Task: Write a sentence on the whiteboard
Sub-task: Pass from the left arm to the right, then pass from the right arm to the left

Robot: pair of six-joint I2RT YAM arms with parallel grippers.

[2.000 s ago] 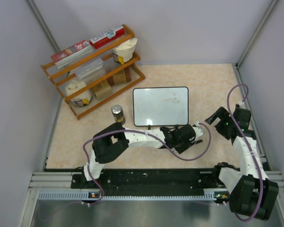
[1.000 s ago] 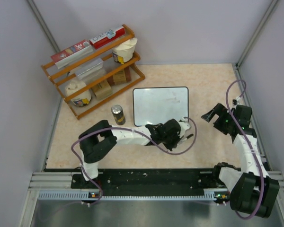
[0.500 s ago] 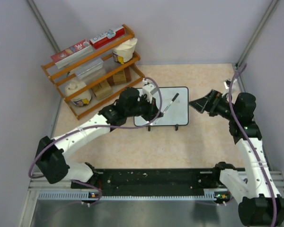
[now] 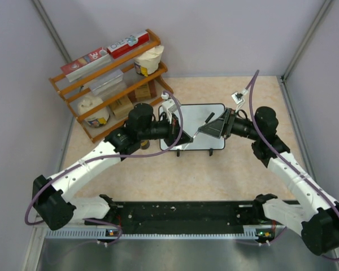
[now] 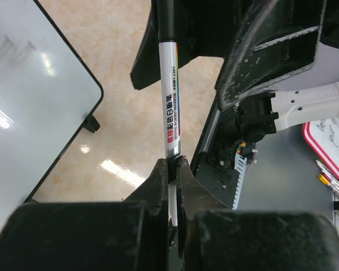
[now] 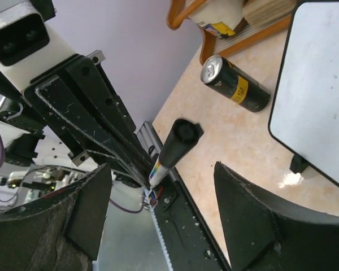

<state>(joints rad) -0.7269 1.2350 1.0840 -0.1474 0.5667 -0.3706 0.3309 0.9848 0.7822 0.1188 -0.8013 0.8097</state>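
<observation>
The whiteboard point(image 4: 193, 125) stands on its two feet at mid-table, blank but for faint smudges; no sentence shows on it. My left gripper point(image 4: 179, 134) is over its left part, shut on a white marker point(image 4: 206, 122) with a black cap. In the left wrist view my left gripper point(image 5: 172, 169) pinches the marker point(image 5: 170, 107) by its barrel, the board point(image 5: 28, 101) to the left. My right gripper point(image 4: 211, 126) is open, its jaws on either side of the cap without touching. In the right wrist view the cap point(image 6: 179, 140) points between my right gripper's point(image 6: 164, 169) open fingers.
A wooden rack point(image 4: 110, 84) with boxes and cups stands at the back left. A dark drinks can point(image 6: 234, 86) stands left of the board, mostly behind my left arm from above. Grey walls close in the sides. A black rail point(image 4: 181, 212) runs along the near edge.
My left arm has lifted the marker from the table in front of the board to above the board. My right arm has swung left, its open jaws now around the cap.
</observation>
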